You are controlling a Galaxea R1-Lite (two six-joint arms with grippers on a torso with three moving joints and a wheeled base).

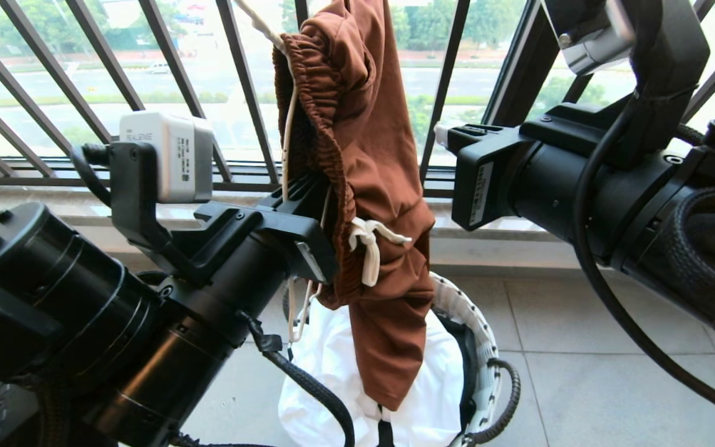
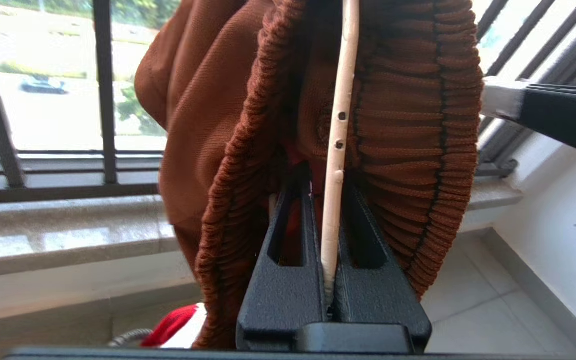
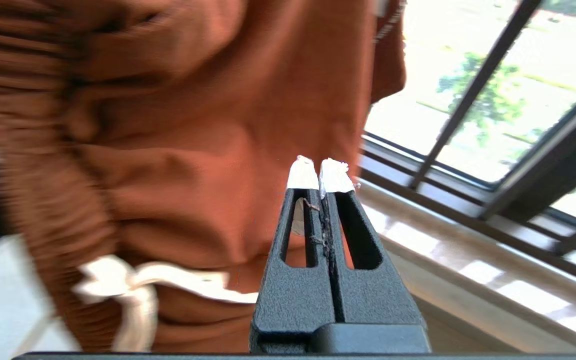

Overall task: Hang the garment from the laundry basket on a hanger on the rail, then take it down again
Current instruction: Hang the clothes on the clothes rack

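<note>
The garment [image 1: 370, 155], rust-brown shorts with a white drawstring [image 1: 367, 239], hangs bunched on the cream wire hanger [image 1: 287, 136] above the laundry basket [image 1: 481, 335]. My left gripper [image 1: 317, 198] reaches into the gathered waistband [image 2: 408, 125] and is shut on the hanger [image 2: 340, 100], whose wire runs up between the jaws of the left gripper [image 2: 325, 185]. My right gripper [image 1: 441, 133] hovers just right of the shorts, shut with nothing between its white-tipped fingers. In the right wrist view the right gripper [image 3: 320, 172] is close in front of the cloth [image 3: 193, 150]. The rail is out of view.
A white cloth [image 1: 332, 372] fills the basket under the shorts. The black barred window railing [image 1: 246, 81] and a stone sill [image 1: 53, 205] run behind. Tiled floor [image 1: 612, 347] lies to the right of the basket.
</note>
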